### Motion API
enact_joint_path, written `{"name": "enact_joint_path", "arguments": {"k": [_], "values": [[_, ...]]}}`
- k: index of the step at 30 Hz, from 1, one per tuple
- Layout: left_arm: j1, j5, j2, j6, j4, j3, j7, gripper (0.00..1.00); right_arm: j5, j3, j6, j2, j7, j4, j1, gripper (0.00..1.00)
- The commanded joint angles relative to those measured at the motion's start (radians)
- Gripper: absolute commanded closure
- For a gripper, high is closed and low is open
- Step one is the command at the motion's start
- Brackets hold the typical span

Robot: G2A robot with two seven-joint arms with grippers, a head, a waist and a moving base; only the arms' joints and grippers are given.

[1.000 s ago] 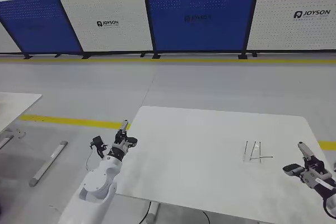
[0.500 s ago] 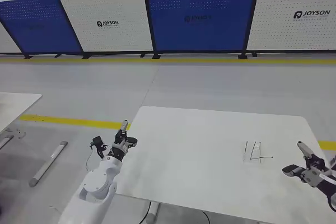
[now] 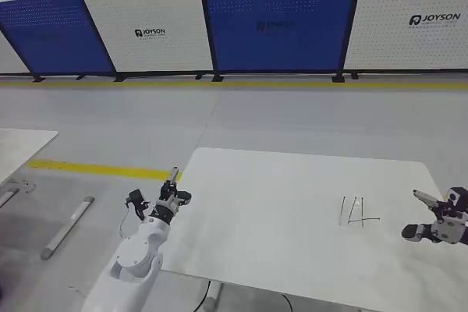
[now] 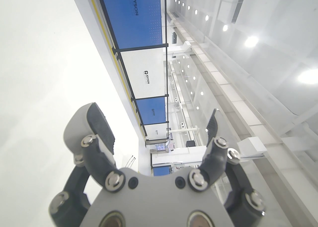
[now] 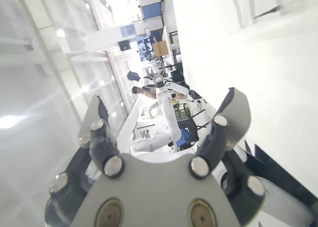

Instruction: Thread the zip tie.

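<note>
Held right gripper (image 3: 412, 212) spread wide, nothing in it, by table's (image 3: 281, 195) right edge. Saw zip ties (image 3: 355, 212) lying on top near it, untouched. Held left gripper (image 3: 178, 187) spread wide too, empty, at left edge.

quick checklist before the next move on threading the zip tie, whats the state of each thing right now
1. left gripper open and empty: ok.
2. right gripper open and empty: ok.
3. zip ties lying free on the table: ok.
4. right gripper over the zip ties: not ok. It hangs near the table's right edge, apart from them.
5. one tie separate enough to pick alone: cannot tell. They cross in a small cluster.
6. which end of a tie is the head: cannot tell, too small.
</note>
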Motion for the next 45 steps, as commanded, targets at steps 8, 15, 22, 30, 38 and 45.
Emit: {"name": "enact_joint_path", "arguments": {"k": [8, 15, 22, 30, 38, 45], "values": [[0.000, 0.000, 0.000, 0.000, 0.000, 0.000, 0.000, 0.00, 0.010, 0.003, 0.000, -0.001, 0.000, -0.014, -0.004, 0.00], [0.000, 0.000, 0.000, 0.000, 0.000, 0.000, 0.000, 0.00, -0.178, -0.058, -0.225, 0.012, 0.000, -0.029, 0.015, 0.00], [0.000, 0.000, 0.000, 0.000, 0.000, 0.000, 0.000, 0.00, -0.266, -0.166, -0.425, -0.001, -0.009, 0.151, 0.153, 0.00], [0.000, 0.000, 0.000, 0.000, 0.000, 0.000, 0.000, 0.00, -0.265, -0.171, -0.428, -0.002, -0.010, 0.160, 0.159, 0.00], [0.000, 0.000, 0.000, 0.000, 0.000, 0.000, 0.000, 0.00, -0.105, -0.297, -0.558, 0.000, 0.000, 0.187, 0.175, 0.00], [0.000, 0.000, 0.000, 0.000, 0.000, 0.000, 0.000, 0.00, 0.023, -0.502, -0.662, 0.025, 0.000, 0.363, 0.315, 0.00]]}}
